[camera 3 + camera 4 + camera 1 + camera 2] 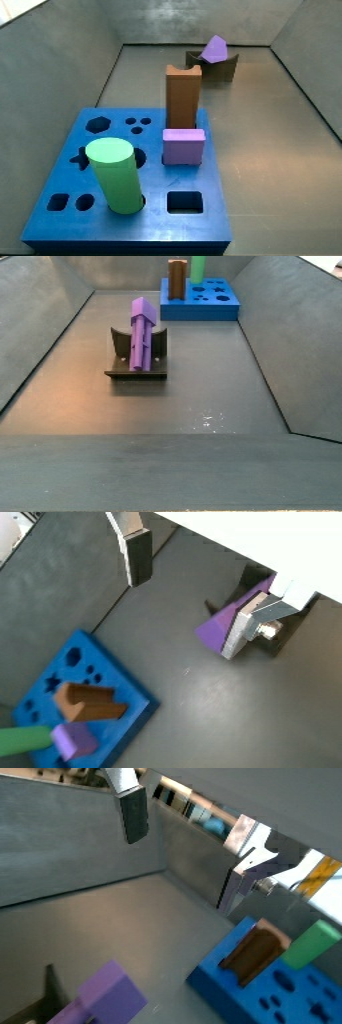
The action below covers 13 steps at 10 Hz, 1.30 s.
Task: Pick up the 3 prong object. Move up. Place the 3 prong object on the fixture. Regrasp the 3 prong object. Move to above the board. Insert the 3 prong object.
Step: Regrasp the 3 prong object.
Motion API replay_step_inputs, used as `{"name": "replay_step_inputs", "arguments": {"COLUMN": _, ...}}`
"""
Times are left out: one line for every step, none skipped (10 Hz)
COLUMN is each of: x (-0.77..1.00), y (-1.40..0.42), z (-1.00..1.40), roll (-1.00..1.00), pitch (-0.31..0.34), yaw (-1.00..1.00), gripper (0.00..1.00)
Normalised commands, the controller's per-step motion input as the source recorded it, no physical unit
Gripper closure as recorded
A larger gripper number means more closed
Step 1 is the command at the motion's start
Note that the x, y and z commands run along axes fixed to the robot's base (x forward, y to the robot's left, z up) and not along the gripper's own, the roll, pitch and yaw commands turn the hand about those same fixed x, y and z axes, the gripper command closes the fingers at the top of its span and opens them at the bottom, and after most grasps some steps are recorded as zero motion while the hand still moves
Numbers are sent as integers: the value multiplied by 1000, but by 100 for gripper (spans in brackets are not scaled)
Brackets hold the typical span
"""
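Note:
The light purple 3 prong object [140,328] lies on the dark fixture [136,372], out on the grey floor away from the board; it also shows in a side view [214,47] and in both wrist views [221,625] [107,996]. My gripper [195,597] [187,850] is open, its two fingers [136,560] wide apart with nothing between them. It hangs well above the floor, apart from the piece, and is out of both side views. The blue board [74,165] [221,308] [60,672] [274,1000] lies at one end of the bin.
On the board stand a green cylinder [115,175], a tall brown block [182,95] and a squat purple cube [183,146]. Grey walls [54,326] enclose the floor on all sides.

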Motion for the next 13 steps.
{"name": "replay_step_inputs", "arguments": {"x": 0, "y": -48, "z": 16, "roll": 1000, "pitch": 43, "yaw": 34, "gripper": 0}}
{"name": "replay_step_inputs", "arguments": {"x": -2, "y": -25, "z": 4, "roll": 1000, "pitch": 40, "yaw": 34, "gripper": 0}}
{"name": "replay_step_inputs", "arguments": {"x": 2, "y": -21, "z": 2, "roll": 1000, "pitch": 38, "yaw": 34, "gripper": 0}}
{"name": "replay_step_inputs", "arguments": {"x": 9, "y": -25, "z": 4, "roll": 1000, "pitch": 37, "yaw": 34, "gripper": 0}}
{"name": "replay_step_inputs", "arguments": {"x": 13, "y": -18, "z": 5, "roll": 1000, "pitch": 36, "yaw": 35, "gripper": 0}}
{"name": "replay_step_inputs", "arguments": {"x": 12, "y": -18, "z": 8, "roll": 1000, "pitch": 40, "yaw": 36, "gripper": 0}}
{"name": "replay_step_inputs", "arguments": {"x": 11, "y": -18, "z": 7, "roll": 1000, "pitch": 43, "yaw": 36, "gripper": 0}}
{"name": "replay_step_inputs", "arguments": {"x": 20, "y": -20, "z": 3, "roll": 1000, "pitch": 53, "yaw": 38, "gripper": 0}}
{"name": "replay_step_inputs", "arguments": {"x": 30, "y": -23, "z": 1, "roll": 1000, "pitch": 57, "yaw": 39, "gripper": 0}}
{"name": "replay_step_inputs", "arguments": {"x": 44, "y": -26, "z": -8, "roll": 1000, "pitch": 64, "yaw": 42, "gripper": 0}}
{"name": "replay_step_inputs", "arguments": {"x": 63, "y": -26, "z": -11, "roll": 1000, "pitch": 77, "yaw": 45, "gripper": 0}}
{"name": "replay_step_inputs", "arguments": {"x": 83, "y": -31, "z": -13, "roll": 1000, "pitch": 94, "yaw": 50, "gripper": 0}}
{"name": "replay_step_inputs", "arguments": {"x": 93, "y": -35, "z": -14, "roll": 1000, "pitch": 104, "yaw": 54, "gripper": 0}}
